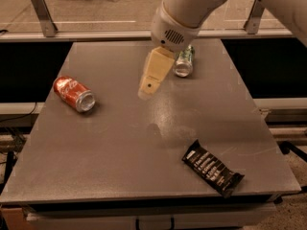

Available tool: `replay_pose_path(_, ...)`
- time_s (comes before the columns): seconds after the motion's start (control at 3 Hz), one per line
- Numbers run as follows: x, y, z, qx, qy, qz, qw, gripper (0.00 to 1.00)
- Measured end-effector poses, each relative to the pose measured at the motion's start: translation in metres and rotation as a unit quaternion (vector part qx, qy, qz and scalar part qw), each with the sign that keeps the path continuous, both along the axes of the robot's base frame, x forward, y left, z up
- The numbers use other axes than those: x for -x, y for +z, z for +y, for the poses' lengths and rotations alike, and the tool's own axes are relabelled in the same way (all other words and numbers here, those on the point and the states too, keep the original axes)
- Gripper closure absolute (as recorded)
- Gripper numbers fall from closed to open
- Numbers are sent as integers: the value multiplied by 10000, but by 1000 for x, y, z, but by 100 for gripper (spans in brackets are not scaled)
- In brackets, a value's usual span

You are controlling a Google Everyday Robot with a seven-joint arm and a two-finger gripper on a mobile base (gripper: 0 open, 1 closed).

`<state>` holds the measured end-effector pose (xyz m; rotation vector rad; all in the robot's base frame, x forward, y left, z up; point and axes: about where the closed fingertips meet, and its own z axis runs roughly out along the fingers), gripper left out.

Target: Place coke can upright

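The red coke can (73,93) lies on its side at the left of the grey table (120,147), its silver end facing front right. My gripper (147,89) hangs above the table's middle, to the right of the can and well apart from it. It holds nothing that I can see. The white arm comes in from the upper right and covers part of the green can.
A green can (183,62) lies on its side at the back of the table, just right of the gripper. A black snack bar wrapper (212,167) lies at the front right. Metal railing posts stand behind the table.
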<state>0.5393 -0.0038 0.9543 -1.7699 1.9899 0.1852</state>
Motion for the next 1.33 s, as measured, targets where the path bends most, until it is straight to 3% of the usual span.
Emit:
replay_pose_path(0.67,-35,-20,138,-245,337,373,9984,0)
replay_pose_path(1.0,-44,-48,182,-50,186,631,9978,0)
replay_pose_path(1.33,-50,-75,208,240,-110,877,9958,0)
